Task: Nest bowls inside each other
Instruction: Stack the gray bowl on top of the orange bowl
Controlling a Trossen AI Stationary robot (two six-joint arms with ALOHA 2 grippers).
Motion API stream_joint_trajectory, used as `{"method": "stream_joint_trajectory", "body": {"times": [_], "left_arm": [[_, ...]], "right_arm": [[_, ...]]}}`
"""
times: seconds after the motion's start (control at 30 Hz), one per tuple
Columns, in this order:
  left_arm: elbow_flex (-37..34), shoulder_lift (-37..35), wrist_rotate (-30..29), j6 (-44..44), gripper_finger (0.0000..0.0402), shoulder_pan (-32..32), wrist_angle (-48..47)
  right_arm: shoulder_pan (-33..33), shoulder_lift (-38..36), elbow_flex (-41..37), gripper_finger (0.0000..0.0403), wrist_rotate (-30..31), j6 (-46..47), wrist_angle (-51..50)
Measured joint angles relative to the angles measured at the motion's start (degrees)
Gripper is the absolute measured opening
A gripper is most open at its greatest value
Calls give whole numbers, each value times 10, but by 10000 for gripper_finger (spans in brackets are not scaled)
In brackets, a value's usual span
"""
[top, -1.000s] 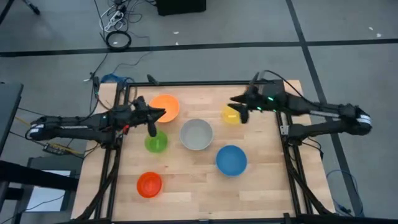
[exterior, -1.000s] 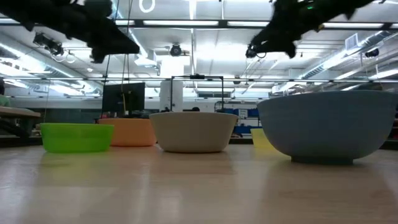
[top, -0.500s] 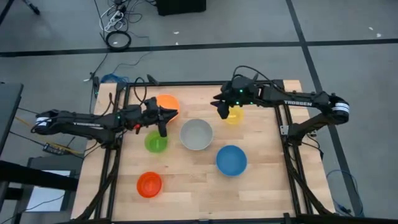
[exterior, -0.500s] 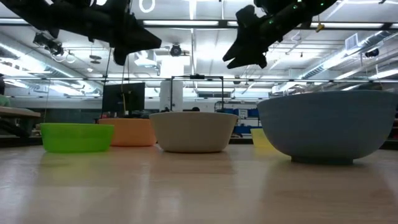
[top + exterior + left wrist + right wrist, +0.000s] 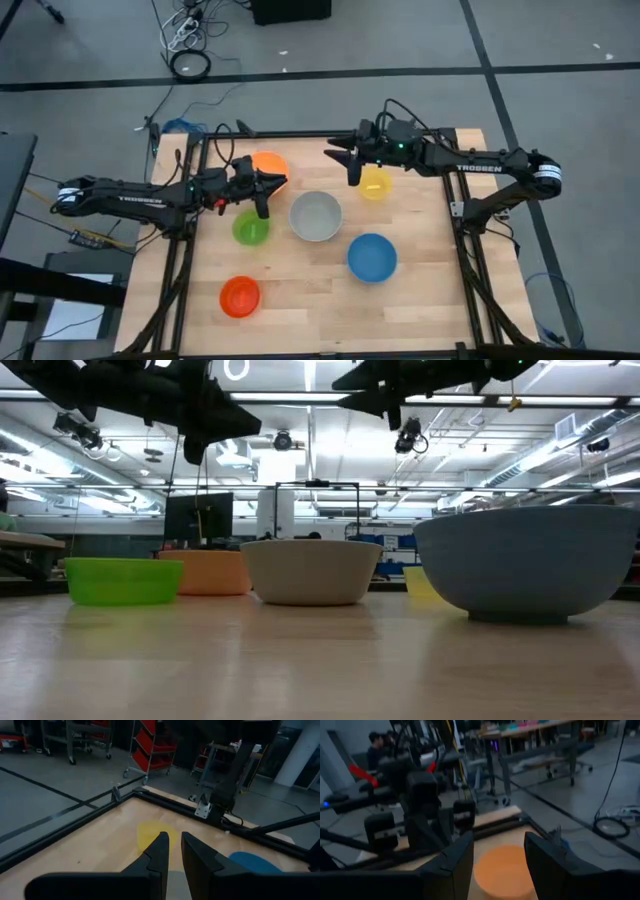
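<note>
Both pairs of jaws are holding nothing: the left gripper (image 5: 262, 203) is showing only a narrow slit between its fingers in its own wrist view, while the right gripper (image 5: 348, 165) is standing with its fingers spread wide apart in its wrist view.

Since half a second ago the right gripper has been shifting away from the yellow bowl (image 5: 376, 183) toward the table's far middle, and in the low view it is now hanging higher and lying nearly level instead of pointing down. A second ago that arm's gripper was already over the table, at the yellow bowl. The left gripper is staying where it was half a second ago, hovering above the gap between the orange bowl (image 5: 268, 166) and the green bowl (image 5: 250, 229).

Only the high view is showing the red-orange bowl (image 5: 240, 297) near the front left of the wooden table (image 5: 420, 290); the low view is missing it. The left wrist view is taking in the yellow bowl and a part of the blue bowl (image 5: 372, 256); the right wrist view is framing the orange bowl between its fingers, with a seated person far behind.

Six bowls are sitting apart on the table, one of each colour, the grey bowl (image 5: 316, 216) in the middle, none nested. Two arms are reaching over them.
</note>
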Motion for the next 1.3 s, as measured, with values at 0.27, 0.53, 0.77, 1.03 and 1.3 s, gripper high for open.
{"method": "stream_joint_trajectory", "body": {"times": [0.27, 0.53, 0.77, 1.03, 1.3], "left_arm": [[0, 0, -2, -13, 60, 0, 0], [0, 0, -19, -30, 60, 0, -18], [0, 0, -14, -28, 60, 0, -12], [0, 0, 2, -27, 60, 0, 14], [6, 0, -39, 1, 60, 0, -9]], "right_arm": [[2, 0, 0, 164, 4, 35, 32], [2, 0, 0, 164, 78, 42, 28], [2, 0, 0, 164, 75, 42, 18], [-1, 0, 0, 164, 59, 37, 16], [19, 0, 0, 158, 163, -9, -68]]}}
